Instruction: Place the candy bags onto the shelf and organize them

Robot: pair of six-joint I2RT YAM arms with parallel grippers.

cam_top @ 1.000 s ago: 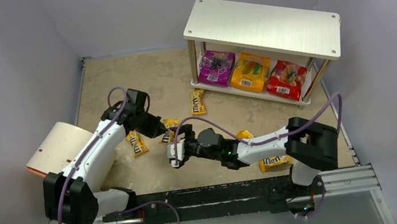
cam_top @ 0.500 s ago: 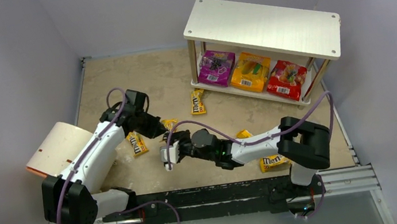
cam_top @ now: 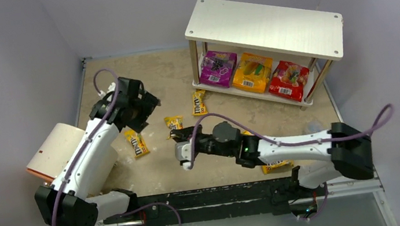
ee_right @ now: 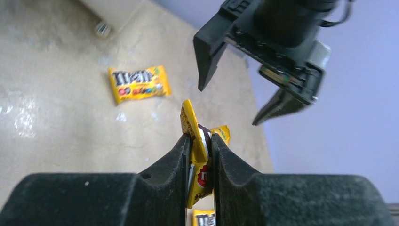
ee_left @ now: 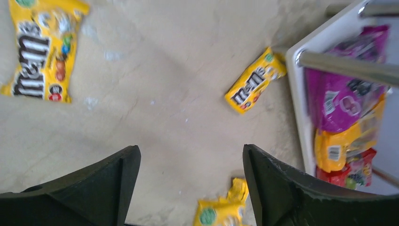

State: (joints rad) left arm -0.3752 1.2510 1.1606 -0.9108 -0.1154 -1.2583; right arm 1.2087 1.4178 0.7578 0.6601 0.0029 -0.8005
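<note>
Because the right gripper, lower centre, clamps the packet only by its edge, it may slip out; the left gripper, upper right, has its jaws apart.

Top: high, near side, downward, covers all. Left wrist: low, toward shelf. Right wrist: toward left tool.

Right gripper pinching yellow packet (edge-on), second packet beyond

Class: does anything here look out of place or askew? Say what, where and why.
Yellow M&M's packets lie scattered at odd angles on the table, not on the shelf. Another packet sits crumpled, edge-up, between the jaws of the right gripper.
</note>
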